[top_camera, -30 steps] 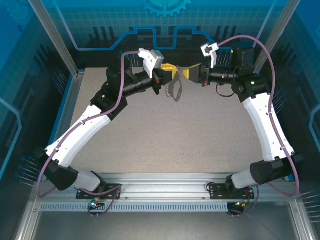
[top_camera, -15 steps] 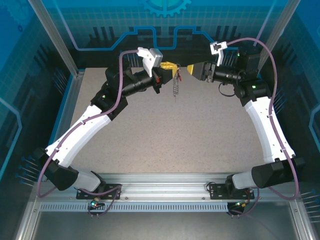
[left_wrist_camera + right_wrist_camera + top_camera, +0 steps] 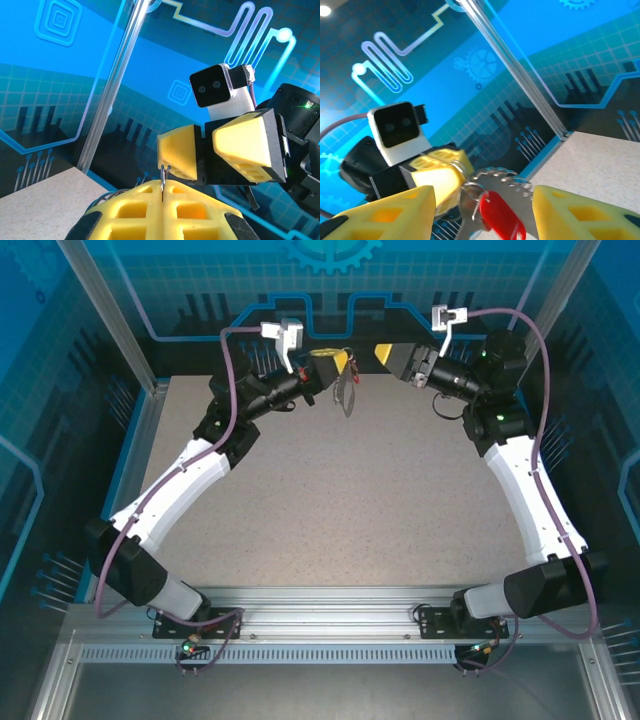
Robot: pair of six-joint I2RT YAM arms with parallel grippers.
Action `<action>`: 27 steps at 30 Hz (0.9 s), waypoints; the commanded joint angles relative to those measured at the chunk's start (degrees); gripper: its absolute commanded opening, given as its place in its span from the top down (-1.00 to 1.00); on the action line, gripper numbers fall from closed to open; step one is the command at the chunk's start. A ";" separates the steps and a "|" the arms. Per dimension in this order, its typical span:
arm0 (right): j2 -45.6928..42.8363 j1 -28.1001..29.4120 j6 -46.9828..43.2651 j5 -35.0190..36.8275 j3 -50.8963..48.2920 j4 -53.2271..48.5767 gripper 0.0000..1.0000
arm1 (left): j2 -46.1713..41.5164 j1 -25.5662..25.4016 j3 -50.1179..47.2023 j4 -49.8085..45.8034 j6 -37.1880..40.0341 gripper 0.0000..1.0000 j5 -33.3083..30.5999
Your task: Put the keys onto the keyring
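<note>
Rising from bases at 6 o'clock in the top view, two arms bent over the speckled table (image 3: pixel 350 500) and drew close near 12 o'clock. The left gripper (image 3: pixel 338 361), just left of 12, had its yellow fingers (image 3: pixel 150 212) pressed together on a thin wire of the keyring (image 3: pixel 348 392). The keyring hung from the fingertips, above the table's far part, as a dark oval loop.

In the right wrist view the key (image 3: pixel 501 220) dangled just below those fingertips. Its red head sat beside a row of small silvery rings (image 3: pixel 507 176); whether it was threaded on could not be told.

The right gripper (image 3: pixel 386 354), just right of 12 o'clock, faced the left one across a clear gap. Its fingers (image 3: pixel 245 145) were spread and held nothing. In its own view the key and keyring lay beyond and between the two yellow tips, touching neither.

The left wrist view showed the spread pair straight ahead at 1 o'clock, with a white camera (image 3: pixel 215 90) mounted above them. Behind both arms stood the blue circuit-patterned wall (image 3: pixel 320 300).
</note>
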 commanded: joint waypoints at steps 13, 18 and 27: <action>2.85 7.22 1.94 -0.11 -1.44 4.75 0.51 | 1.09 0.45 1.24 9.06 -6.90 1.00 2.50; 2.99 8.94 1.60 -0.88 -1.97 3.99 0.74 | 1.31 0.51 1.70 9.35 -6.84 1.00 2.52; -1.45 3.55 0.28 0.21 -4.00 0.16 0.31 | 2.02 1.07 2.03 10.13 -7.86 1.00 2.89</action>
